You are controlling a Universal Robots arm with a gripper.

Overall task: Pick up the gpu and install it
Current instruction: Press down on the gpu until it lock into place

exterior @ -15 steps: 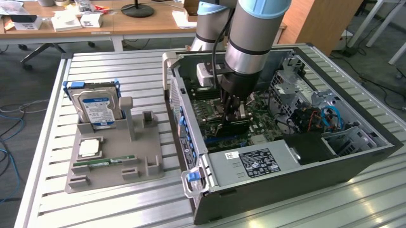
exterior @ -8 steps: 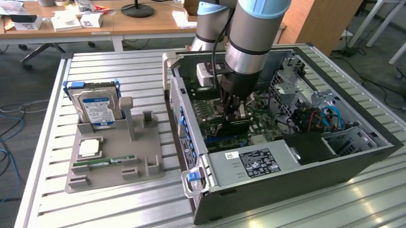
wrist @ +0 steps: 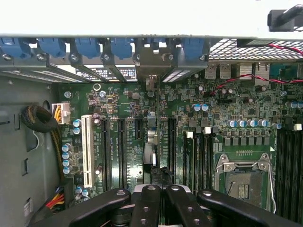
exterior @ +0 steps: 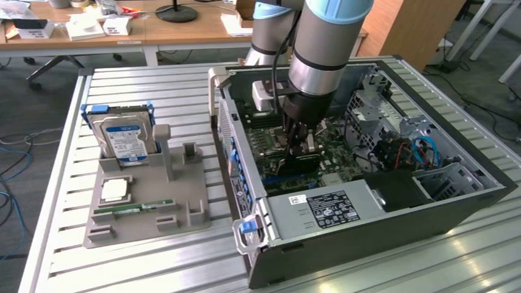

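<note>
The gpu [exterior: 301, 163], a thin dark card, stands upright on its long edge inside the open computer case [exterior: 382, 220], right over the expansion slots of the green motherboard [wrist: 227, 109]. The claw [wrist: 159, 191] is clamped on its upper edge. Whether it sits fully in a slot cannot be told.

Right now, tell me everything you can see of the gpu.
The gpu is a thin, flat, dark card standing on edge inside the open computer case, low over the green motherboard. The shut gripper clamps its upper edge from above. In the wrist view it appears edge-on, a narrow strip running alongside the expansion slots. Its faces are mostly hidden, and whether it is seated in a slot cannot be told.
</note>
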